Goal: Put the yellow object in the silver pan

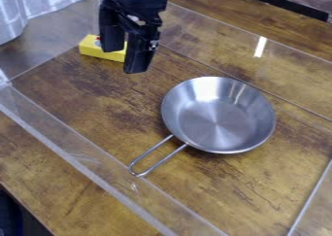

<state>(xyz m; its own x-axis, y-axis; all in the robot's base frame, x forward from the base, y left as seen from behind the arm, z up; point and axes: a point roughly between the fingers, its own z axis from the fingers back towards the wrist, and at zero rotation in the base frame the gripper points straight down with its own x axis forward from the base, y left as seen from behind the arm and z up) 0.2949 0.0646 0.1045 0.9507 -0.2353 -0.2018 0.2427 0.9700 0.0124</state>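
Note:
The yellow object is a small flat block lying on the wooden table at the upper left, partly hidden behind my gripper. My black gripper hangs over its right end with the jaws open and nothing between them; one finger reaches down to the right of the block. The silver pan sits empty right of centre, its thin wire-loop handle pointing toward the lower left. The gripper is up and to the left of the pan, well apart from it.
A clear plastic wall runs diagonally along the table's near left side. A bright light reflection streaks the wood behind the pan. Grey cloth shows at the top left corner.

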